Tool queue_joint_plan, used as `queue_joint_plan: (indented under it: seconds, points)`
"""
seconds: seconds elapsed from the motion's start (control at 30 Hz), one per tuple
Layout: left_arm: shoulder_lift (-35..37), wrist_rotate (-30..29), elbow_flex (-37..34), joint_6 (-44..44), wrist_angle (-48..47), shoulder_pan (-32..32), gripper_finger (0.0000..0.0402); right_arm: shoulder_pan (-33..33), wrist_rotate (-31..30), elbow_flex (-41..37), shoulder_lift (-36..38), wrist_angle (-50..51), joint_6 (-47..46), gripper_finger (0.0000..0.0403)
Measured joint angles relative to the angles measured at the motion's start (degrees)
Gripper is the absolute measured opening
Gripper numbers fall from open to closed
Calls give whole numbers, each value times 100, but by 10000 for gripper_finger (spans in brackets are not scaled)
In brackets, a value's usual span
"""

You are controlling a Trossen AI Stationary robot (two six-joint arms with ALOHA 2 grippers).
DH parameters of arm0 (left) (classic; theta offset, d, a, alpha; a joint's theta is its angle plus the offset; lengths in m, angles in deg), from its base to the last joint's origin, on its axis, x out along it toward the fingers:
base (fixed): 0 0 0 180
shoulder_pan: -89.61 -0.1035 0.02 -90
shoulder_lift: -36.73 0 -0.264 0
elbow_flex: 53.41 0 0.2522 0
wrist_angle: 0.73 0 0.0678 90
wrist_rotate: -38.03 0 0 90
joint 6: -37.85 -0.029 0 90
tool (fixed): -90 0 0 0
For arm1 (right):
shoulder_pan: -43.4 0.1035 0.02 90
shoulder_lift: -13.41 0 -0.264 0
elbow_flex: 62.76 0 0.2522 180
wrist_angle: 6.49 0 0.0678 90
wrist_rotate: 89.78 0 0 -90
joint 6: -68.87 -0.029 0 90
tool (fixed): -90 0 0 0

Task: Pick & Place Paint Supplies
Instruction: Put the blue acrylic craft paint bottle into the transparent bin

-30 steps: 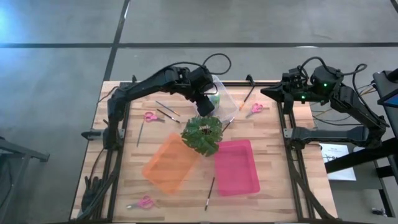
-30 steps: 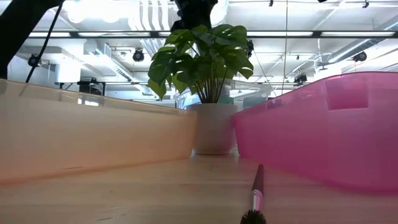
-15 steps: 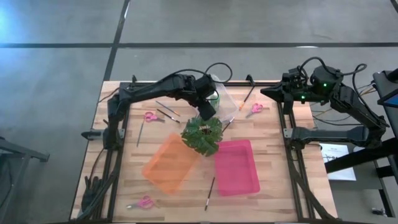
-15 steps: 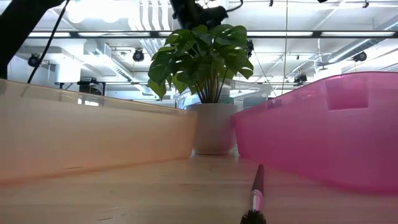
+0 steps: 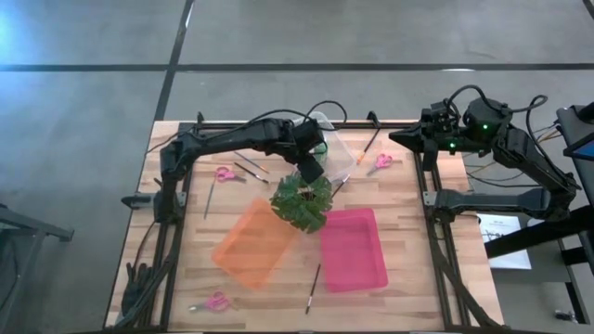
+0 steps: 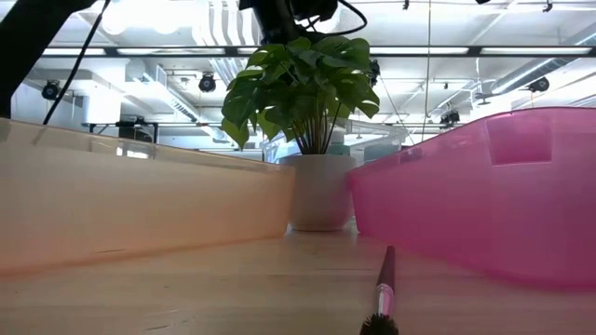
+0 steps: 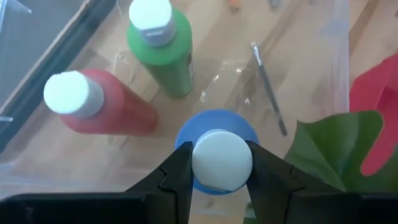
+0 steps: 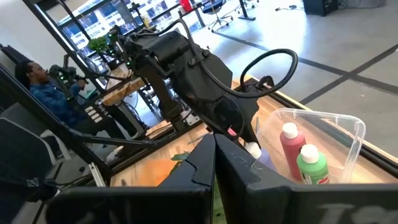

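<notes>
Blue bottle (image 7: 216,134) stands upright, white cap up, and we've got the left gripper (image 7: 219,163) pinching that cap inside the clear tray (image 5: 340,148), beside the green bottle (image 7: 163,50) and red bottle (image 7: 106,109). Right gripper (image 8: 215,163) sits closed, empty, far right.

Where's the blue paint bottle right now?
The left wrist view shows the blue paint bottle by its white cap in the left gripper, beside the green bottle and red bottle in the clear tray.

floor (image 5: 93,139): grey concrete, dark seams | ceiling (image 6: 168,65): white ducts, bright lamps
</notes>
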Motion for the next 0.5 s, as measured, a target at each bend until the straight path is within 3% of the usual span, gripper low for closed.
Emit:
queue_joint_plan:
  seconds: [0.5]
  points:
    - [0, -17, -224, -2, 247, -2, 122, 0, 0, 0, 0, -4, 29, 8]
